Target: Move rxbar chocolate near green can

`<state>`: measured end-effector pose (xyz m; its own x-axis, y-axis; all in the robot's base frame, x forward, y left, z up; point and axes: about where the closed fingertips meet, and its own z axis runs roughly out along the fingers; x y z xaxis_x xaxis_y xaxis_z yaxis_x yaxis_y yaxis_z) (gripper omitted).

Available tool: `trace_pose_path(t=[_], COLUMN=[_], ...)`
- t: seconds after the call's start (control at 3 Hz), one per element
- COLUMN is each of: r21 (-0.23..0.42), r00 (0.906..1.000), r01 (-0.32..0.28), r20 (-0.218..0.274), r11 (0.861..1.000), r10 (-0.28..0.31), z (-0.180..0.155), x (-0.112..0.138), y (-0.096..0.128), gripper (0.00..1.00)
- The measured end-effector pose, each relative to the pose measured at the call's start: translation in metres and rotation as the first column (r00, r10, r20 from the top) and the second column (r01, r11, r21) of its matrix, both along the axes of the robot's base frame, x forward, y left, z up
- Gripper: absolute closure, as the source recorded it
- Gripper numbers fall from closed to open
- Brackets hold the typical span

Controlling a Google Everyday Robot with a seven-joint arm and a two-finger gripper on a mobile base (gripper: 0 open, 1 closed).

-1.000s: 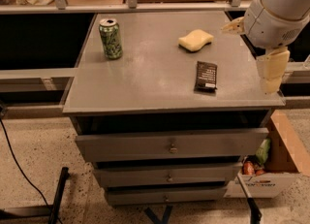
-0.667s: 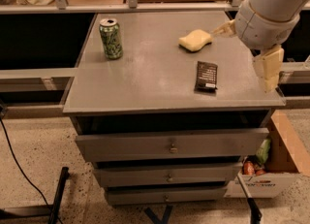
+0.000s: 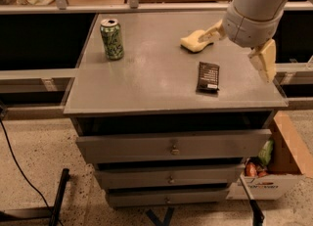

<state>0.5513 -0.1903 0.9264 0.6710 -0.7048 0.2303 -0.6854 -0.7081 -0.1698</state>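
Above right side of cabinet top (image 3: 146, 80), gripper (image 3: 234, 57) hovers with fingers (image 3: 264, 59) spread wide, holding nothing. One finger points toward sponge (image 3: 195, 40).

- Chocolate bar (image 3: 208, 77): flat, front right, just below gripper, untouched.
- Green can (image 3: 112, 39): upright, rear left, well apart from bar.
- Step judged: approach, before grasp.
- Next move: descend over bar, set jaws across narrow width, close.
- Bar lies near front edge; avoid nudging it off.
- Bare surface between bar and can permits direct transfer. Sponge lies off path.
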Motion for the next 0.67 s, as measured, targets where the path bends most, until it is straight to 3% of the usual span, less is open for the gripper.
trace_pose_path(t=[0.33,0.67], r21=[-0.036,-0.044], r00=[0.9929,0.9815], r01=[-0.117,-0.187], r20=[-0.027,-0.050], r11=[0.993,0.981], r10=[0.116,0.185], z=[-0.005,-0.011], x=[0.013,0.029], y=[0.004,0.004], gripper=[0.00,0.00])
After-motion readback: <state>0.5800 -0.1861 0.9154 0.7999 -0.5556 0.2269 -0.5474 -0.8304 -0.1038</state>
